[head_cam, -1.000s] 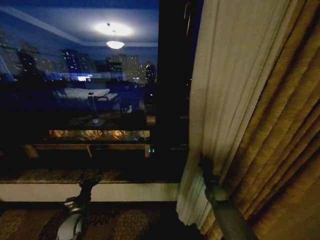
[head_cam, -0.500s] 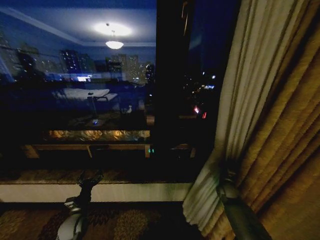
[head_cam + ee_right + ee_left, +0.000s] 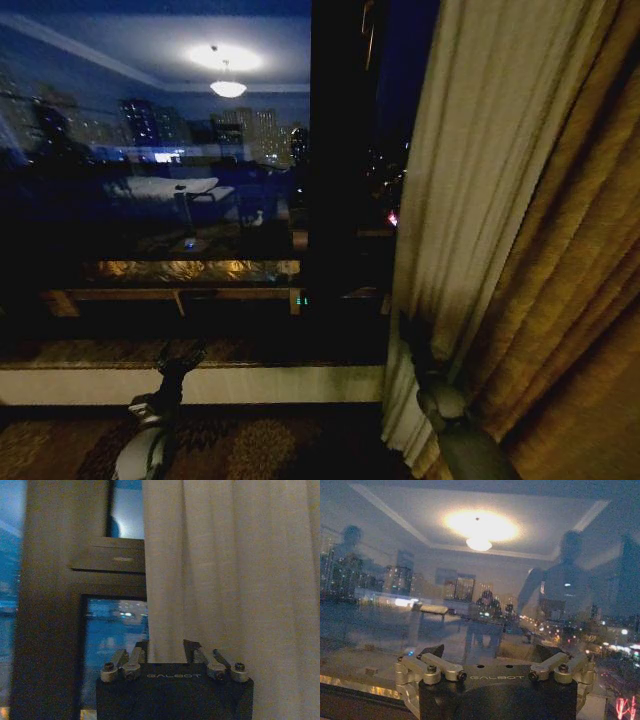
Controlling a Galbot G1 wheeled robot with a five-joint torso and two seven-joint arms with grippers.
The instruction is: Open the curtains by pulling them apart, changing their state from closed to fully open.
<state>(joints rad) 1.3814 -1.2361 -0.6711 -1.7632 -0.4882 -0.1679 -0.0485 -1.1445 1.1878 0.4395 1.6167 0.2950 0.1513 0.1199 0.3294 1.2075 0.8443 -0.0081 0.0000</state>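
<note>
The right claw (image 3: 412,335) is raised against the inner edge of the sheer cream curtain (image 3: 470,200). In the right wrist view its fingers (image 3: 190,647) stand apart with that curtain edge (image 3: 225,580) between them. The curtain hangs at the right of the dark window (image 3: 160,180), beside a golden-brown drape (image 3: 570,320). The left claw (image 3: 180,357) sits low before the windowsill (image 3: 250,383), fingers spread, holding nothing.

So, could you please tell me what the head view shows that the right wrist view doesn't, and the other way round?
Head view alone: the golden-brown drape, the ceiling lamp's reflection in the glass, the patterned carpet and the left pincer low by the sill. Right wrist view alone: the sheer curtain's inner edge lying between the right pincer fingers. Both share the sheer curtain, the dark window frame and the right pincer.
</note>
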